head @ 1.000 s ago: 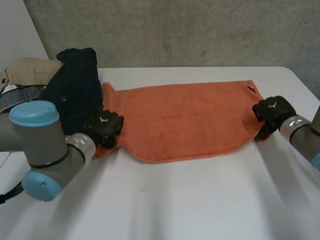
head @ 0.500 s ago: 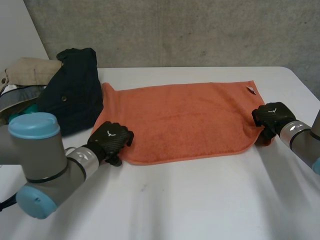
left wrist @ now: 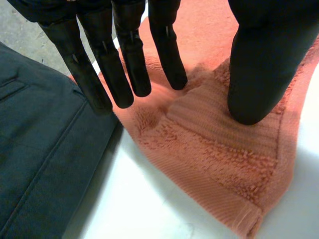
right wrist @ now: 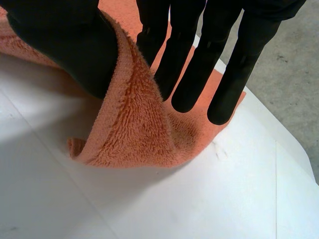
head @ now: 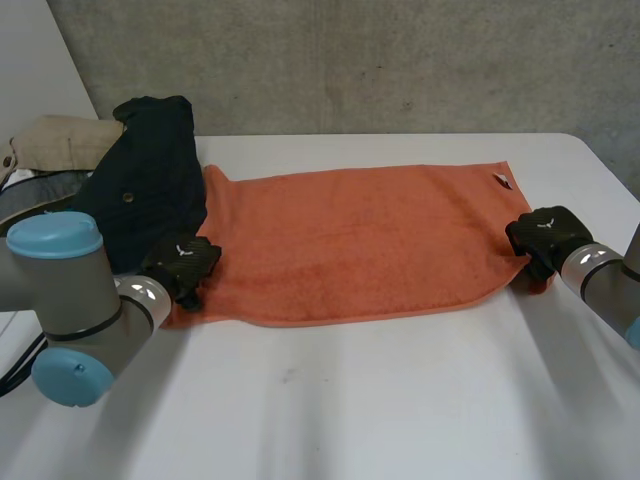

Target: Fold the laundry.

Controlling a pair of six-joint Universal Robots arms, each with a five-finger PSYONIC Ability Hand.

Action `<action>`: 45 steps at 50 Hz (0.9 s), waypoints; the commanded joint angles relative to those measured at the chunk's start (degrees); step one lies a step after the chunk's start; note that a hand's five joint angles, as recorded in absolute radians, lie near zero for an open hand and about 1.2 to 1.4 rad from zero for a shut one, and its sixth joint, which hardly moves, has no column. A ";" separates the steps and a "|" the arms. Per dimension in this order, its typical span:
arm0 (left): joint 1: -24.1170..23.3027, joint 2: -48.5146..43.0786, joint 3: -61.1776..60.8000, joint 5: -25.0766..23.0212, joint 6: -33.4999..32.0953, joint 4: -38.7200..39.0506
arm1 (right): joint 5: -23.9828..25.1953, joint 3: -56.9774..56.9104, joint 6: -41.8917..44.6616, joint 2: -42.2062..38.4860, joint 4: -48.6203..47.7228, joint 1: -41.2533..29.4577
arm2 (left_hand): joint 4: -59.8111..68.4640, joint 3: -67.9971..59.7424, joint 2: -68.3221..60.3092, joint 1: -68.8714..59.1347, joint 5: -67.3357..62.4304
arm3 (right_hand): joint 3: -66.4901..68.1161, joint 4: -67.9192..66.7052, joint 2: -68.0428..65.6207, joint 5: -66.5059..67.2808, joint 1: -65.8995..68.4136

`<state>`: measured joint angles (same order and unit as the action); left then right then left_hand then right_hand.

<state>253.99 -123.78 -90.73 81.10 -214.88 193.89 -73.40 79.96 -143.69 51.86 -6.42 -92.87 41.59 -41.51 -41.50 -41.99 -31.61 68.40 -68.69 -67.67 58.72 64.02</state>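
head view gives the full layout: the orange towel (head: 360,245) is spread flat across the white surface (head: 400,400), long side running left to right. the left robot hand (head: 183,262) is on its near left corner and the right robot hand (head: 543,234) on its near right corner. a dark garment (head: 150,180) lies heaped right against the towel's left end. a beige cloth (head: 60,140) sits behind that, cut off by the frame edge. from up there both hands are just black backs and the fingers are hard to make out.

the wrist views sort that out. in the left wrist view the fingers (left wrist: 124,59) are straight and slightly spread, tips down on the towel (left wrist: 209,149) near its edge. the thumb is pressed onto the towel's woven band, so this hand is about half open and just pressing down. the corner lies flat on the surface past the thumb. the dark garment (left wrist: 40,159) is just beside the fingertips, mostly cut off.

right wrist view is a different story. the towel's (right wrist: 134,129) edge is lifted and curls over the thumb, with the straight fingers (right wrist: 194,64) on the other side of the cloth. so this hand is holding the towel in a pinch. below the thumb the corner sags down to the surface (right wrist: 149,209). how far the cloth runs in behind the thumb is hidden.
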 commanded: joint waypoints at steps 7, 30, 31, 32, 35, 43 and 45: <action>0.55 5.65 -2.96 -1.64 0.16 -3.78 | -1.22 0.54 4.55 2.45 5.79 -0.21 | 38.41 -38.49 -38.50 -38.01 -38.39 | 11.60 -11.31 -12.33 11.28 15.98; -0.95 18.77 -12.64 -3.06 -4.67 -31.56 | -4.30 16.02 34.45 21.01 32.44 10.07 | 38.41 -38.49 -38.50 -38.01 -38.39 | 11.60 -11.31 -12.33 11.28 15.98; -1.30 16.58 -10.11 -2.01 -4.50 -30.43 | -4.39 14.19 32.96 18.82 30.00 9.46 | 38.41 -38.49 -38.50 -38.01 -38.39 | 11.60 -11.31 -12.33 11.28 15.98; -1.47 15.51 -8.61 -1.30 -4.32 -29.81 | -4.39 13.04 32.08 17.67 28.58 9.11 | 38.41 -38.49 -38.50 -38.01 -38.39 | 11.60 -11.31 -12.33 11.28 15.98; -2.09 11.83 -2.56 1.42 -3.18 -27.79 | -4.91 7.86 28.13 13.02 23.93 7.62 | 38.41 -38.49 -38.50 -38.01 -38.39 | 11.60 -11.31 -12.33 11.28 15.98; -4.55 0.15 15.89 2.31 0.68 -20.58 | -7.29 -3.75 20.21 3.87 11.01 4.72 | 38.41 -38.49 -38.50 -38.01 -38.39 | 11.60 -11.31 -12.33 11.28 15.98; -4.90 -2.42 19.52 2.48 0.87 -20.22 | -7.29 -5.16 19.15 2.37 8.10 4.01 | 38.41 -38.49 -38.50 -38.01 -38.39 | 11.60 -11.31 -12.33 11.28 15.98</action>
<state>250.37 -118.54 -82.66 83.28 -215.68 170.77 -80.07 80.56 -120.63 59.02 10.10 -87.07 68.74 -68.45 -68.63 -65.94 -56.75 68.40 -68.69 -67.68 58.73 64.02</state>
